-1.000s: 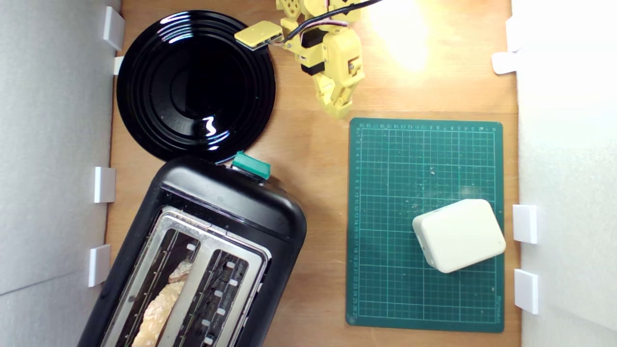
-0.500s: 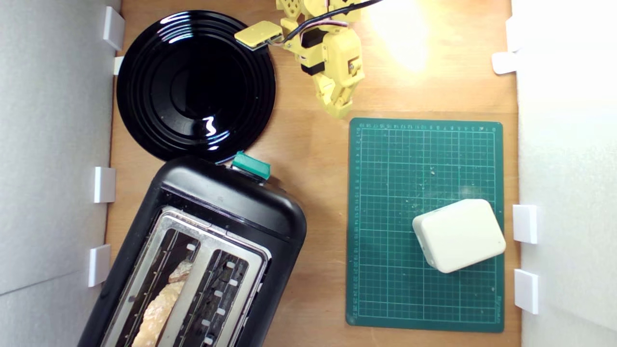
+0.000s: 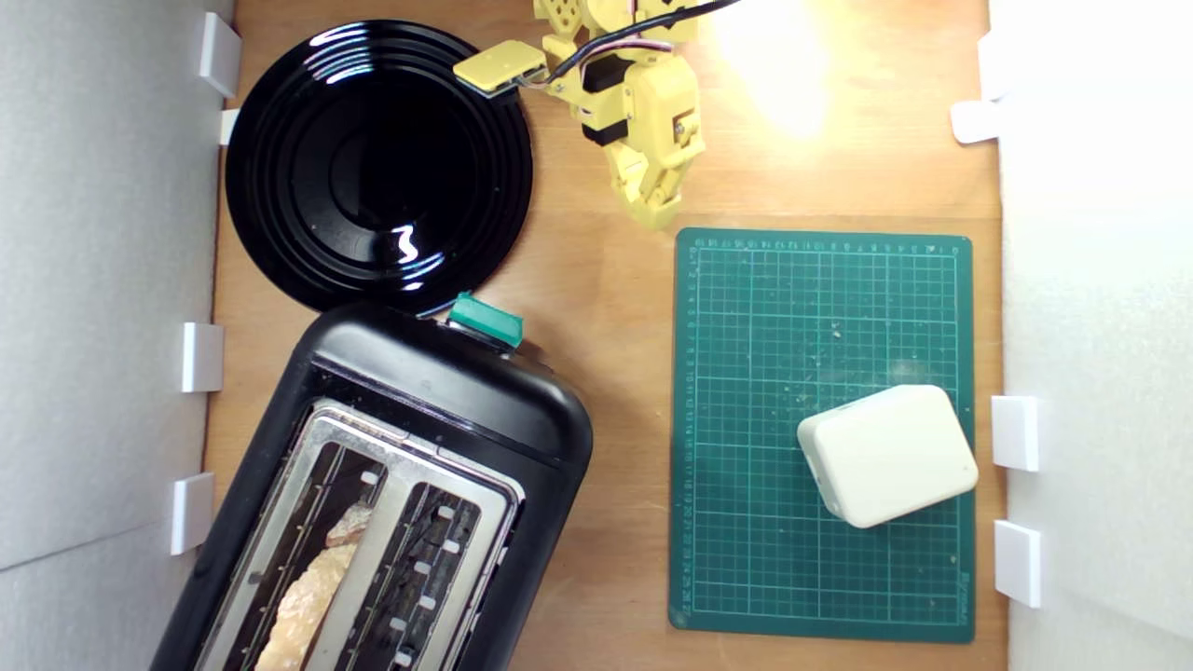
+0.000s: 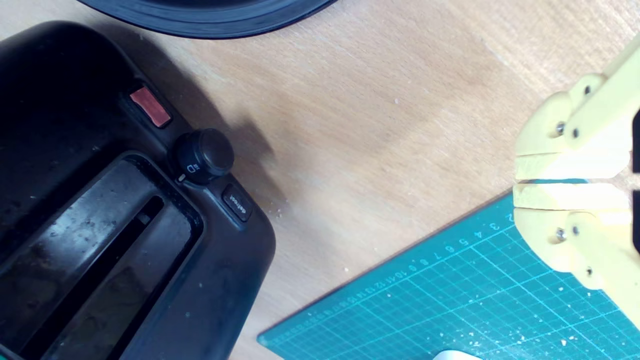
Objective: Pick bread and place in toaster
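Note:
The bread (image 3: pixel 312 587), tan with a brown crust, stands inside one slot of the black toaster (image 3: pixel 438 382) at the exterior view's lower left. The toaster has a silver top and a teal lever knob (image 3: pixel 486 321). My yellow gripper (image 3: pixel 655 212) hangs far from it near the top middle, above bare wood just off the green mat's corner. Its jaws are shut with nothing between them. In the wrist view the gripper (image 4: pixel 517 181) shows closed fingers beside the toaster's end (image 4: pixel 150 210), which carries a dial and buttons. The bread is hidden in the wrist view.
A glossy black plate (image 3: pixel 377 163) lies at the exterior view's upper left, touching the toaster's end. A green cutting mat (image 3: pixel 746 419) covers the right side, with a white rounded block (image 3: pixel 887 454) on it. White foam walls with clips border both sides.

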Available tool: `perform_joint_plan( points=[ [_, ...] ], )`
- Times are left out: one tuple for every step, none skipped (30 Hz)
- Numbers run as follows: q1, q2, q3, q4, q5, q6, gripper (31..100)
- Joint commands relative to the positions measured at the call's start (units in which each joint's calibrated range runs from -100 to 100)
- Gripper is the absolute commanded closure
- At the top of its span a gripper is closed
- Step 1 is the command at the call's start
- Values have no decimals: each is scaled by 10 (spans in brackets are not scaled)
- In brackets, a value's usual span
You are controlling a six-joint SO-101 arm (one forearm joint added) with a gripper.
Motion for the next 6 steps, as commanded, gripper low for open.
perform_joint_plan(
  points=[
    [-5,-5,0,5,0,-1,992],
    [-5,-5,0,5,0,-1,992],
    [-5,-5,0,5,0,-1,992],
    [-5,-5,0,5,0,-1,992],
    [-5,-5,0,5,0,-1,992],
    [-5,-5,0,5,0,-1,992]
  ],
)
